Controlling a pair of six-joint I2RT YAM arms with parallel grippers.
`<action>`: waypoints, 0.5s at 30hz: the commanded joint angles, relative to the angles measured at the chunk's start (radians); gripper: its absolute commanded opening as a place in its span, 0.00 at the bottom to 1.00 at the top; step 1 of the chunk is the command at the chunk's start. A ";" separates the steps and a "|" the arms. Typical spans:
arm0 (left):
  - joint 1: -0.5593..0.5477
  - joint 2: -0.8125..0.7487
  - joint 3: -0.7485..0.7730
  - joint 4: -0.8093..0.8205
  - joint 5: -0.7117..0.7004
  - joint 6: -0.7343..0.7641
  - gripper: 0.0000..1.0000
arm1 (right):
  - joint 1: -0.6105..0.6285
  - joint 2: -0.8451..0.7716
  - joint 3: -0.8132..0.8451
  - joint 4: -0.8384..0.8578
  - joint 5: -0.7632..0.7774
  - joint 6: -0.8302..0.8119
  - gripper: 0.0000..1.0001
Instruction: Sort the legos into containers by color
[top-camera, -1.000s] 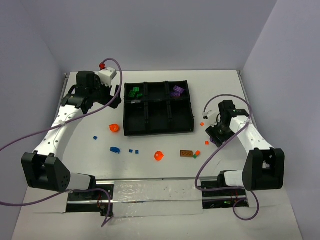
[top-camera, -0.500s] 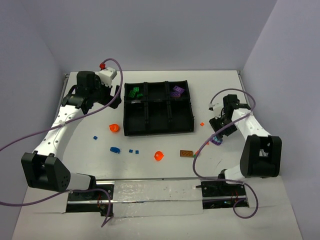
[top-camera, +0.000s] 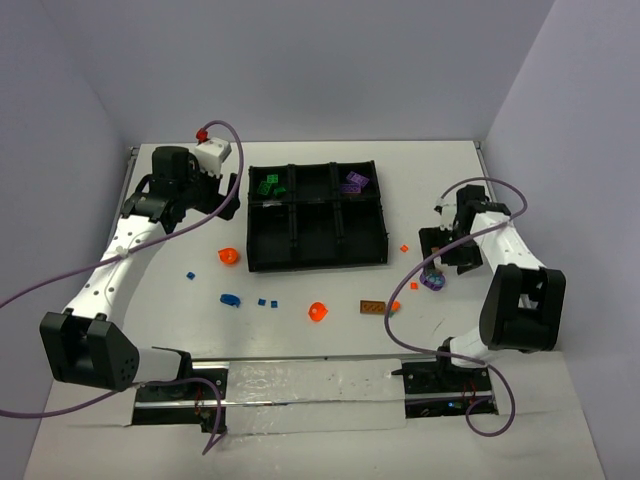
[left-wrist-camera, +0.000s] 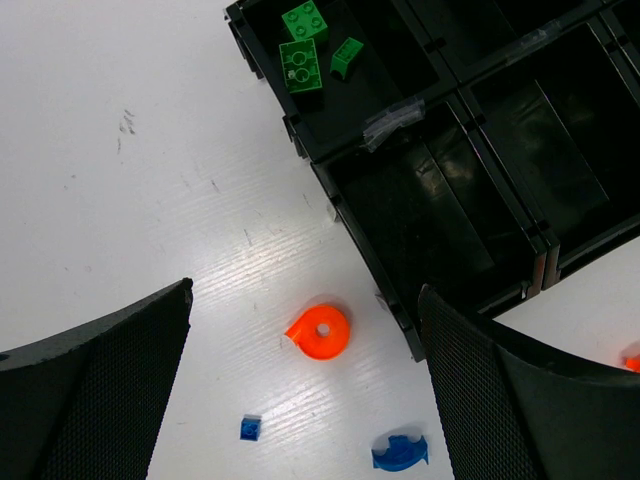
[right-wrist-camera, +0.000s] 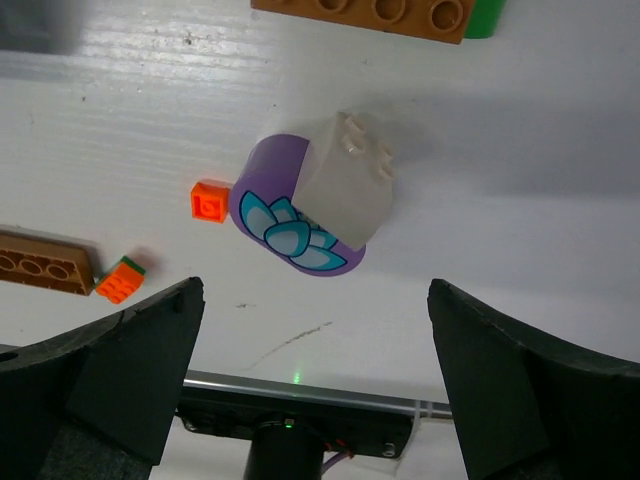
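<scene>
Purple is the colour in hand. A round purple piece (right-wrist-camera: 290, 228) with a pale flower print and a whitish brick (right-wrist-camera: 352, 190) against its top lies on the tabletop (right-wrist-camera: 520, 150), off toward 4 o'clock from the black tray (top-camera: 300, 265) in the top view. The right jaws hang spread wide over it, one finger (right-wrist-camera: 110, 390) to each side, touching nothing. The left jaws are also spread and empty, off the tray's 10 o'clock corner, with an orange round piece (left-wrist-camera: 320, 332) on the tabletop below them.

For a clean pick, I would come straight down with the piece centred and close across its widest firm faces. A tiny orange square (right-wrist-camera: 209, 201) sits just beside it at 9 o'clock, perhaps touching, and a finger could easily drag it along. The load then likely belongs in the tray's 1 o'clock corner compartment, where purple legos (top-camera: 353, 182) already lie. The green legos (top-camera: 268, 185) have the 11 o'clock corner.

Whether the whitish brick is clipped on or only leaning cannot be told. From above, the right arm partly covers the piece. A brown plate (right-wrist-camera: 370, 12) is cut off at the right wrist view's top edge. The other compartments read plain black, and small dark pieces there would not show.
</scene>
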 joint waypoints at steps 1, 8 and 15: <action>-0.006 -0.021 0.017 0.029 -0.016 -0.012 0.99 | 0.001 0.082 0.053 -0.009 -0.005 0.124 1.00; -0.007 -0.036 0.002 0.022 -0.032 -0.015 0.99 | 0.004 0.174 0.088 -0.026 0.087 0.396 1.00; -0.007 -0.042 -0.012 0.024 -0.046 -0.020 0.99 | 0.003 0.197 0.072 -0.037 0.104 0.513 1.00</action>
